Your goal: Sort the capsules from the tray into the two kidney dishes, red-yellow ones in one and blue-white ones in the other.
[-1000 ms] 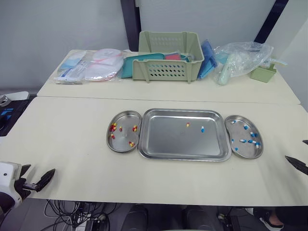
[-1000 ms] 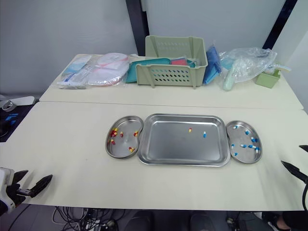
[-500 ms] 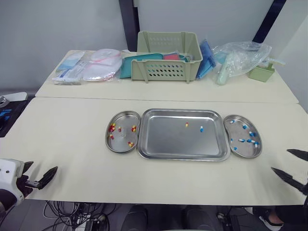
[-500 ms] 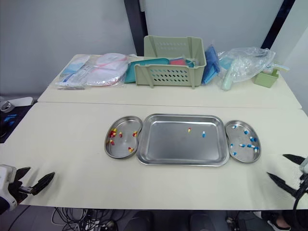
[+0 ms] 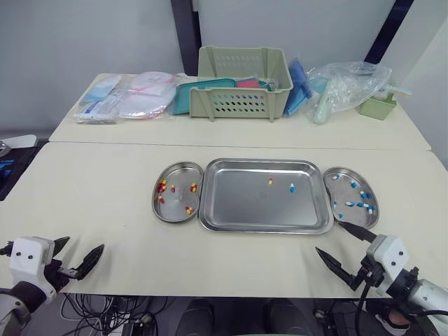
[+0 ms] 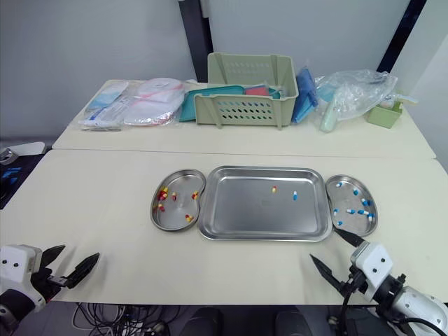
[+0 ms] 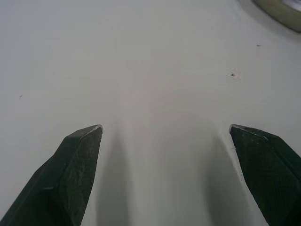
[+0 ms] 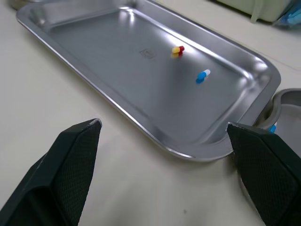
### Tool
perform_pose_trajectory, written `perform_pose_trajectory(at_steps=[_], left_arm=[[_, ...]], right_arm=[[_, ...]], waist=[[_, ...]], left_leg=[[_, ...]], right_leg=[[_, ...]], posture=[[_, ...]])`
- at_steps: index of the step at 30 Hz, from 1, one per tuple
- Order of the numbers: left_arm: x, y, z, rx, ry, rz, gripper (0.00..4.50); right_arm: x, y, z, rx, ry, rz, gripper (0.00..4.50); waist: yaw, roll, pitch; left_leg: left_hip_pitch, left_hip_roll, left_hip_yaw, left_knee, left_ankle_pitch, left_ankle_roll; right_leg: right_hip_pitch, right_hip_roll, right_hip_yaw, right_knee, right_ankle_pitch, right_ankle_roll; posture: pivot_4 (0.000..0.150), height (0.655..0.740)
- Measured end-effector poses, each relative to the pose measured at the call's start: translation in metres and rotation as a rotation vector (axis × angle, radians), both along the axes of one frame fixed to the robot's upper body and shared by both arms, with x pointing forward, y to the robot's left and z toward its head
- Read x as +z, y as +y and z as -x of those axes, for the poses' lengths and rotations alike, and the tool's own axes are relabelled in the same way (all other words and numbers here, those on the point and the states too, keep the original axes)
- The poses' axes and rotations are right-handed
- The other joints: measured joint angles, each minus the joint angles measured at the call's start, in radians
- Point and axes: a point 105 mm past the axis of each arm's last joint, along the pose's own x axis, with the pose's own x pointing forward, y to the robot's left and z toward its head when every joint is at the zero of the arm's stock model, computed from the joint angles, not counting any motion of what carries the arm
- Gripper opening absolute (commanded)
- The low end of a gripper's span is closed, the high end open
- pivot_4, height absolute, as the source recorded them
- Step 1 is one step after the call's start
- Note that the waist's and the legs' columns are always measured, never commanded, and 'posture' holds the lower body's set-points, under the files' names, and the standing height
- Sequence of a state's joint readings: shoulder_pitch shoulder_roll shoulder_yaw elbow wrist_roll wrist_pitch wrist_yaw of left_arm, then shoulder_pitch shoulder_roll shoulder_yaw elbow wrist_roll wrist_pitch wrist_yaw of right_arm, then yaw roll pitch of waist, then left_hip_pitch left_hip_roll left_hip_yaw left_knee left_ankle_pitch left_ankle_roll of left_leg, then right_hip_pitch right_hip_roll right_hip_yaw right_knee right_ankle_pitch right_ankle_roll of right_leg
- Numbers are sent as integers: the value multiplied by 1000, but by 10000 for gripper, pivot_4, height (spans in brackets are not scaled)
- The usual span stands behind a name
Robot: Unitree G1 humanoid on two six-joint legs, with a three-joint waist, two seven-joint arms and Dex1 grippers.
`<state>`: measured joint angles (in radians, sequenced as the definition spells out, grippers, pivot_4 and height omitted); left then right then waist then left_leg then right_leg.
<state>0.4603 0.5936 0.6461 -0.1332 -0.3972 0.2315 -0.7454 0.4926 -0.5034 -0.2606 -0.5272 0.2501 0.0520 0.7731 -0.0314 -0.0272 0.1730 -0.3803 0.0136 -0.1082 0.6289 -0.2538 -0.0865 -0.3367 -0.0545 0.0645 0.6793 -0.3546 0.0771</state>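
A steel tray [image 5: 245, 203] lies mid-table with one red-yellow capsule [image 5: 270, 181] and one blue-white capsule [image 5: 292, 187] in it. Touching its left end, a kidney dish [image 5: 173, 208] holds several red-yellow capsules. Its twin [image 5: 346, 215] at the right end holds several blue-white ones. My left gripper [image 5: 80, 246] is open and empty over bare tabletop near the front left edge. My right gripper [image 5: 328, 237] is open and empty just in front of the tray's front right corner. In the right wrist view both tray capsules, red-yellow [image 8: 178, 49] and blue-white [image 8: 203, 74], lie beyond the fingers.
On the back table stand a green slotted basket [image 5: 243, 82], flat medical packets [image 5: 129, 98] to its left, and a plastic bag [image 5: 350, 84] and small green box [image 5: 379, 106] to its right. The table's front edge runs beneath both wrists.
My right gripper has come in from the right edge to the tray's front right corner. The left gripper has edged slightly right. Capsules and dishes have not moved.
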Motion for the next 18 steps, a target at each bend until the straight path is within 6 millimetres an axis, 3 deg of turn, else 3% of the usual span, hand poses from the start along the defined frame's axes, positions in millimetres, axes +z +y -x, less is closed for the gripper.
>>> perform_pose_trajectory(at_steps=[5, 11, 14, 18], left_arm=[[9, -18, 3, -94, -12, -9, 44826], [27, -65, -8, -308, -67, 7, 44826], [35, -97, -23, -432, -86, 39, 44826], [56, -160, -54, -642, -152, 92, 44826]], right_arm=[[-1, 0, -1, 2, 5, 8, 45000], [-6, -9, 0, -5, 31, 27, 45000], [-10, -15, 2, -14, 41, 34, 45000], [-9, -11, 3, -3, 26, 24, 45000]], waist=[[0, 0, 0], [1, 0, 0], [4, 0, 0], [6, 1, -1]], left_leg=[[0, 0, 0, 0, 0, 0], [0, 0, 0, 0, 0, 0], [0, -1, 0, 1, 0, 0], [0, -1, -1, 1, 0, 0]], right_leg=[[0, 0, 0, 0, 0, 0], [0, 0, 0, 0, 0, 0], [1, 0, 0, 0, 0, 0], [1, 0, -1, 1, 0, 0]], posture=[[1500, 7400], [1500, 7400], [1500, 7400], [1500, 7400]])
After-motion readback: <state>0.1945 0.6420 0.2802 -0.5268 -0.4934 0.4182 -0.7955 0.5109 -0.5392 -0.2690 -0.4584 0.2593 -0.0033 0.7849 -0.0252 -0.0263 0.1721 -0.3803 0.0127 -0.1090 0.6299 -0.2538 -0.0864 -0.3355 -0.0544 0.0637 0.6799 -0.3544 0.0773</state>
